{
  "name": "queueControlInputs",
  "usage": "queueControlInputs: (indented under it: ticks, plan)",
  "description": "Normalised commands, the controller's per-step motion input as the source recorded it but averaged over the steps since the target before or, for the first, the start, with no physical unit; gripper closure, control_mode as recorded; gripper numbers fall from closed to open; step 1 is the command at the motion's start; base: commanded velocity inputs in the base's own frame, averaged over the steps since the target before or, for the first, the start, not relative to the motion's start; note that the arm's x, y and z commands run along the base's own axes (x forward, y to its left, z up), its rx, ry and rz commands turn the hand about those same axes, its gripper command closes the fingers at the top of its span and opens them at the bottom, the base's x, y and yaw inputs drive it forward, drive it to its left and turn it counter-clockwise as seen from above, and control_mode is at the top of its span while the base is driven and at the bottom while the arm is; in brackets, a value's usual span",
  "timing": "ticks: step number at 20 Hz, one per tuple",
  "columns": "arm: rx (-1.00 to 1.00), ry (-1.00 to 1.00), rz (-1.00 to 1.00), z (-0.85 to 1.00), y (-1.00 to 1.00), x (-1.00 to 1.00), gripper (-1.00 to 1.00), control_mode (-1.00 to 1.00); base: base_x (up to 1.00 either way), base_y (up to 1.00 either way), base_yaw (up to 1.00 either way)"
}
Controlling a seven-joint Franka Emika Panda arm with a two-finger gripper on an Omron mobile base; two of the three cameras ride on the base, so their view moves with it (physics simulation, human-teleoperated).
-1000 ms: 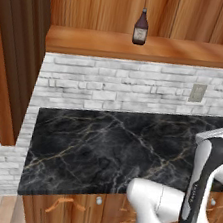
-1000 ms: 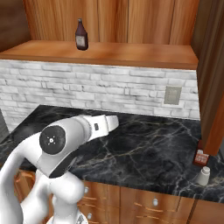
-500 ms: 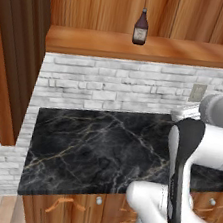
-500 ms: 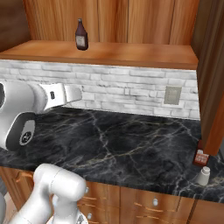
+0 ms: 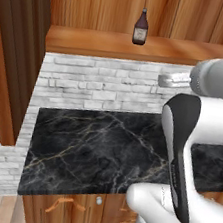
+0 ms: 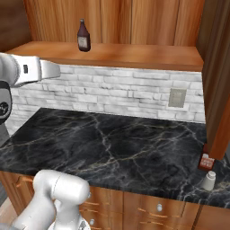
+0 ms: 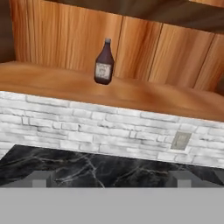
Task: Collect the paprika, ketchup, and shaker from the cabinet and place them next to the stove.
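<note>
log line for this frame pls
stage: reaching for ketchup | ketchup: upright on cabinet shelf, untouched | shaker and paprika: on counter | gripper: open, empty

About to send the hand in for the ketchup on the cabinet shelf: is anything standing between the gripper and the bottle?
Nothing visible does. In the hand view the ketchup stands upright and alone on the shelf board, with open air above the black counter between it and the gripper, whose jaws are open.
</note>
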Motion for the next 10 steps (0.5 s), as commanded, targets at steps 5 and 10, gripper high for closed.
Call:
queueControlInputs:
  ticks: [5,10]
  plan:
    - [0.16,-0.2,0.0,0.6,0.22,0.0,-1.0,-1.0,0.0,0.0,0.0]
    - [0.02,-0.05,0.0,0.01,0.01,0.0,-1.0,-1.0,0.0,0.0,0.0]
